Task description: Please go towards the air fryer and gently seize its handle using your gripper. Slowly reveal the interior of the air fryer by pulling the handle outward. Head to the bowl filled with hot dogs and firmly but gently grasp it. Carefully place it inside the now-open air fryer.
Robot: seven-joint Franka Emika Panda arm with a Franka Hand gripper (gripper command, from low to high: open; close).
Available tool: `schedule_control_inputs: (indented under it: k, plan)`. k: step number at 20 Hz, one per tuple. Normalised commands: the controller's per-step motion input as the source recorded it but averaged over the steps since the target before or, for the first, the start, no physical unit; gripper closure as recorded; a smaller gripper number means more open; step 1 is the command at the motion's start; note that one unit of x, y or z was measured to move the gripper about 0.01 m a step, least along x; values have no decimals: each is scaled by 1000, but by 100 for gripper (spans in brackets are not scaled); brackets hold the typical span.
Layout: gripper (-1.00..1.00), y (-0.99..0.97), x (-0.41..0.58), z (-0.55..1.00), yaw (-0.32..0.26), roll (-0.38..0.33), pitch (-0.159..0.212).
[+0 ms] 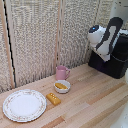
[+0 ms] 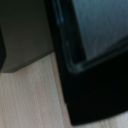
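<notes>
Clearly the air fryer [image 1: 116,59] is a big, stiff, heavy black box at the back corner of the wooden table [image 1: 95,100], so its drawer should slide while the body stays put; the hold belongs on the handle, which I cannot make out, and whether the gripper is wide or narrow I cannot tell, since the white arm hides it. Well away from the air fryer, the bowl [image 1: 62,86] of hot dogs [image 1: 61,86] looks light, hard and breakable, best pinched at its rim, with a pink mug [image 1: 62,73], an orange block [image 1: 53,98] and a plate [image 1: 24,105] close by, and a woven screen [image 1: 45,35] behind
</notes>
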Motion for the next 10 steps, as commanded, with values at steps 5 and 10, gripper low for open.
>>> schedule_control_inputs:
  k: [5, 10]
  plan:
    - [100, -3, 37, -11, -29, -17, 29]
    - [100, -74, 59, 281, -9, 107, 54]
